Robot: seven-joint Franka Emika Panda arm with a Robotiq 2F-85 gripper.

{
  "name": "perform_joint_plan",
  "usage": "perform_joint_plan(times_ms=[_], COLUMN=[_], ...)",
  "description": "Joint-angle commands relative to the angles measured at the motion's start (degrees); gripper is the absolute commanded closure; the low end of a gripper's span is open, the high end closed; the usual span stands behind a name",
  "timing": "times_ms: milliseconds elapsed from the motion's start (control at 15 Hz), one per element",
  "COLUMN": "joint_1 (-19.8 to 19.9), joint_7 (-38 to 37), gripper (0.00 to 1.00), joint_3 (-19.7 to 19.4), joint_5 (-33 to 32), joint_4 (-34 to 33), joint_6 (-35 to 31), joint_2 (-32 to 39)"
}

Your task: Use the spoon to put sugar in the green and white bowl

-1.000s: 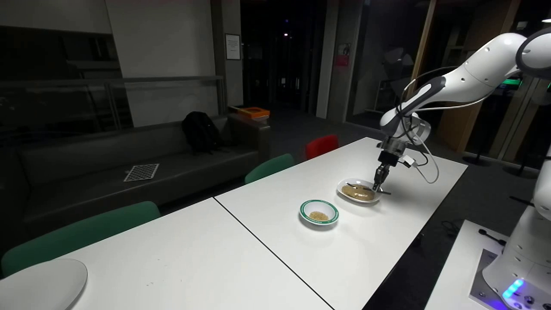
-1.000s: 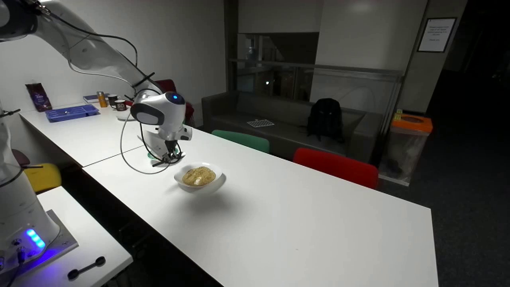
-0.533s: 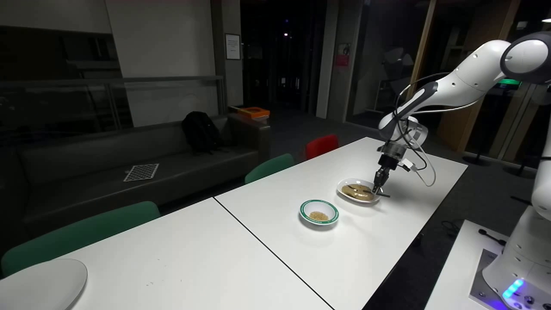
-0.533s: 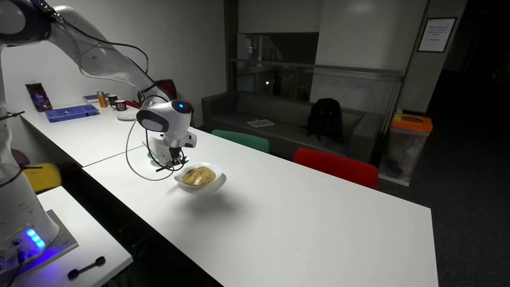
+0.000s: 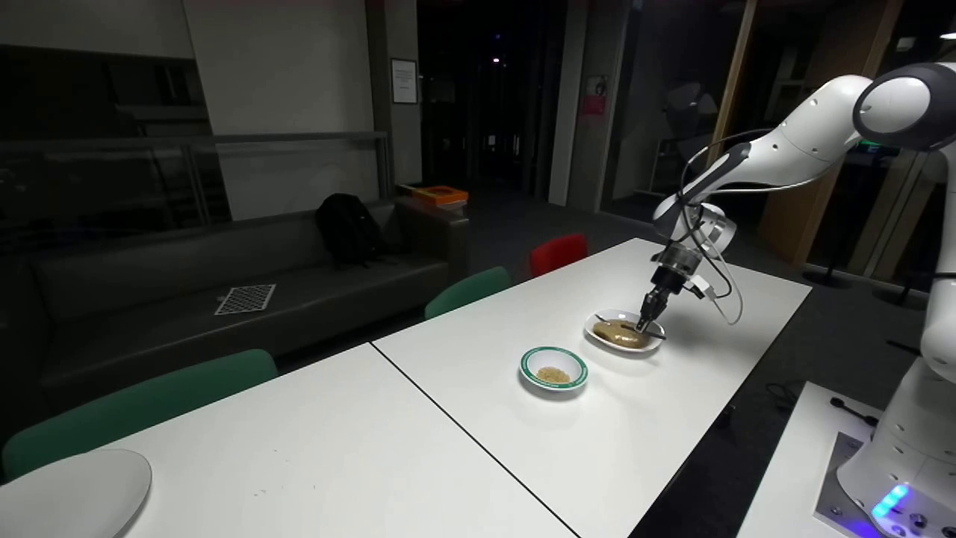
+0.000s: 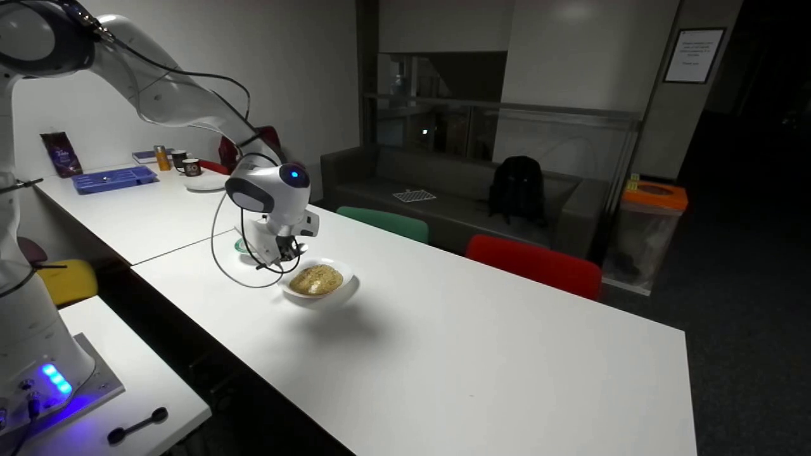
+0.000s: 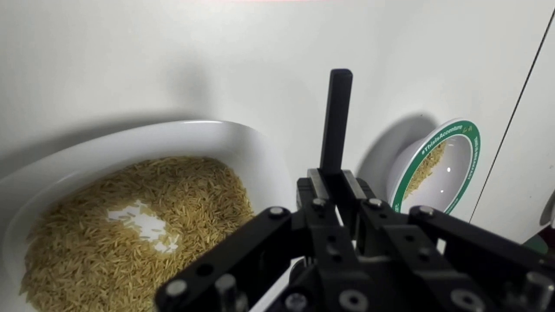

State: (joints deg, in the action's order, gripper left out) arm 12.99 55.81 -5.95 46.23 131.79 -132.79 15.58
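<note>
My gripper (image 7: 333, 180) is shut on the dark handle of the spoon (image 7: 337, 117), whose handle end juts up past the fingertips. In an exterior view the gripper (image 5: 641, 326) holds the spoon (image 5: 602, 320) roughly level, over the white oval dish (image 5: 624, 312). From another angle the spoon's head (image 6: 303, 247) appears near the dish's rim (image 6: 347, 269). Whether grains lie on it I cannot tell. The sugar (image 7: 204, 208), tan rice-like grains, fills that dish around a bare patch. The green and white bowl (image 7: 453, 173) holds a smaller heap; in an exterior view the arm partly covers its rim (image 6: 241, 246).
A flat plate (image 5: 75, 489) lies at the table's far end. Near it are a blue tray (image 6: 114, 179), mugs (image 6: 192, 167), an orange jar (image 6: 162, 158) and a purple bag (image 6: 61, 154). Red (image 6: 535, 266) and green (image 6: 383, 223) chairs line the table's edge.
The gripper, still holding the spoon, has shifted only a little, over the white dish. Both dishes and their contents have stayed where they were.
</note>
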Motion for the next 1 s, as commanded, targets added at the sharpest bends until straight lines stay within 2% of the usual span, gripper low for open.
perform_joint_plan(times_ms=[0, 667, 733, 933], joint_1=[1.9, 2.2, 1.5, 1.4], joint_7=[3.0, 4.1, 2.1, 2.2], gripper=[0.97, 0.97, 0.88, 0.88], joint_3=[0.5, 0.4, 0.2, 0.2], joint_5=[2.4, 1.2, 0.6, 0.6], joint_4=[-2.3, -3.2, -2.9, -3.1], joint_6=[3.1, 5.9, 4.2, 4.3], joint_2=[1.9, 2.3, 3.3, 3.3])
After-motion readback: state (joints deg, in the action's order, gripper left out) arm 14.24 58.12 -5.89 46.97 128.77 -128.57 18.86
